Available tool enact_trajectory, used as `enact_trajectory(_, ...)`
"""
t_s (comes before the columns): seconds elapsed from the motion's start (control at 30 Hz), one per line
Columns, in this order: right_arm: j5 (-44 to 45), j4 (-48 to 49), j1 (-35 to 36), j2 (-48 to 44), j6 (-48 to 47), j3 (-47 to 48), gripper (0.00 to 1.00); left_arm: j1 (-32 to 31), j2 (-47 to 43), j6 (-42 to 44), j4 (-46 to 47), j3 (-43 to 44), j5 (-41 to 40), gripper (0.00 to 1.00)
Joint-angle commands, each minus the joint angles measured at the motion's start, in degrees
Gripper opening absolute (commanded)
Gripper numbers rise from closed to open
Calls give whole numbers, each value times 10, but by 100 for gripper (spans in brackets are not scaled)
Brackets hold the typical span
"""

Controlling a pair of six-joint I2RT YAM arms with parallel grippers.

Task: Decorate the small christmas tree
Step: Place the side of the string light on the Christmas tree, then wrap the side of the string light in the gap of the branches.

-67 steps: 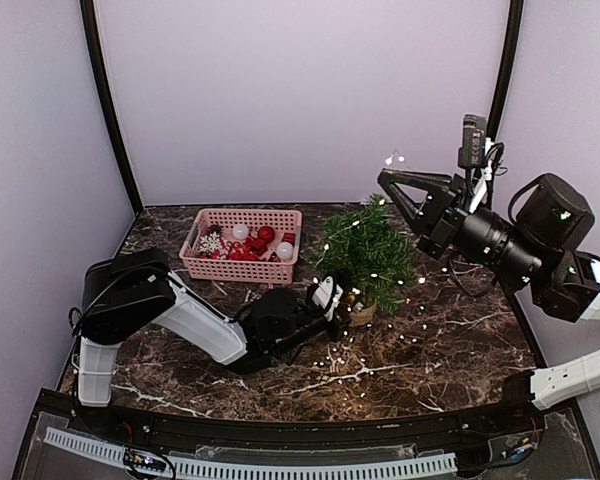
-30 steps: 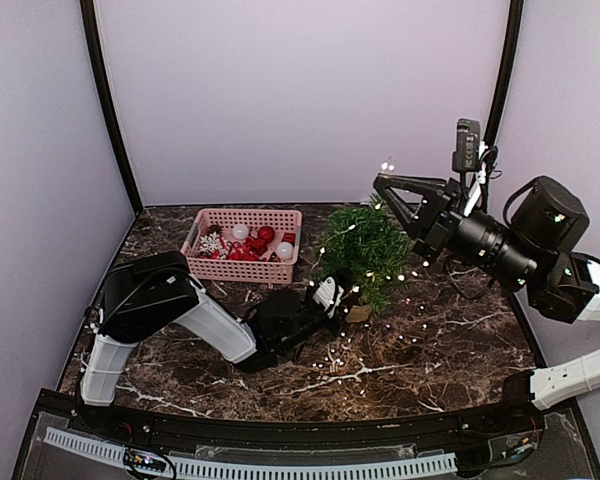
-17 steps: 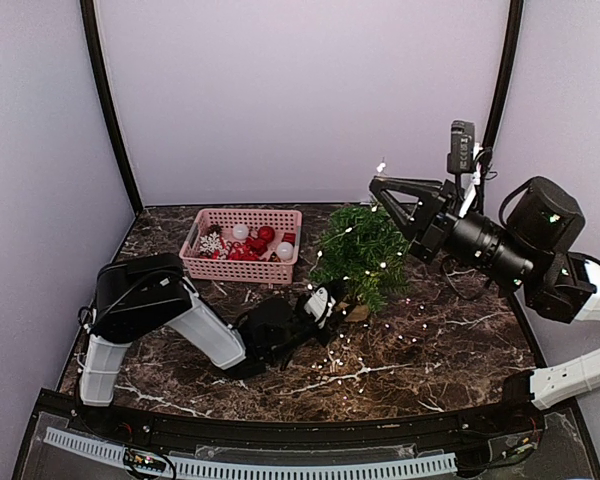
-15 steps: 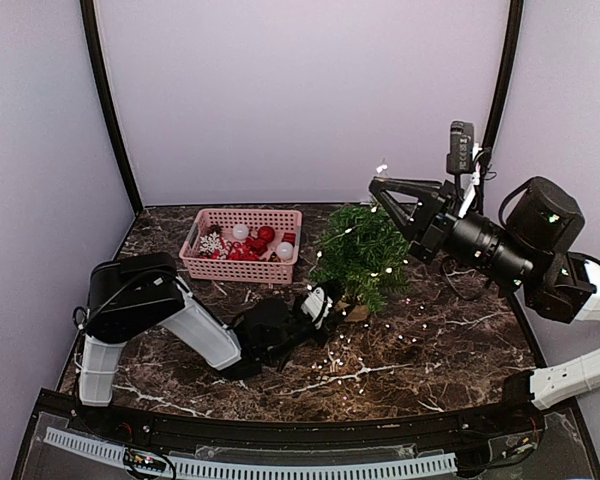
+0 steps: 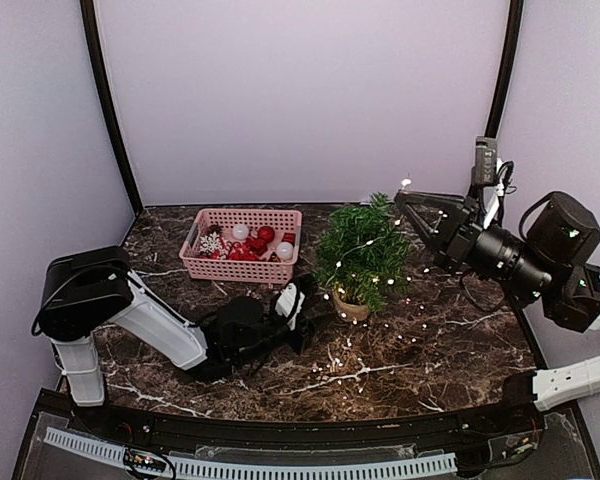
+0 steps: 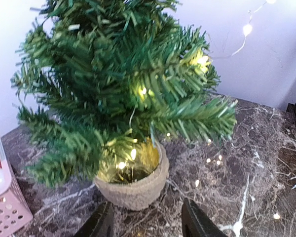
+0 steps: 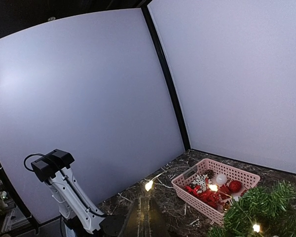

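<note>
Near the middle of the table [image 5: 460,340], a little toward the far edge, the small christmas tree [image 5: 363,255] stands upright in its tan pot [image 6: 133,190]. A light string [image 7: 149,185] is already draped over it: lit bulbs glow among the branches and down inside the pot, while a loose tail lies on the marble toward the near edge.

The right gripper [image 5: 404,198] hovers above and to the right of the treetop. Its jaws are pressed together on the upper end of the strand, which runs from its tips down into the branches.

The left gripper [image 5: 298,300] hovers low over the table, just left of the pot. Its jaws are parted with nothing between them, and the fingertips [image 6: 102,221] stop just short of the pot.

The pink basket [image 5: 238,270] sits toward the far left corner, a short gap from the tree. It is full of red baubles [image 5: 255,245], white balls [image 5: 240,232] and a snowflake [image 5: 212,243].

No ornament hangs on the tree, as far as the views show. By my reading the lights are partly wound and the task is in an early stage, with the slack to finish and every basket piece yet to be hung.
</note>
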Motion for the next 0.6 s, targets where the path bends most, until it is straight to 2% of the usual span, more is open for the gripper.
enact_trajectory(0.0,18,-23,-2,-36,37,-13,0,-2,-69,-92,-59,-38,-25,51)
enact_trajectory(0.1,2,-51,-2,-45,49,-9,0,-1,-112,-155,-135,-34,-39,55)
enact_trajectory(0.23,-53,-91,-3,-39,54,14,0,13,-130,-240,-310,27,20,57)
enact_trajectory(0.37,-115,-120,-2,-24,60,37,0,28,-147,-302,-311,34,73,59)
enact_trajectory(0.57,-186,-120,-2,-10,70,43,0,52,-157,-342,-324,52,118,70)
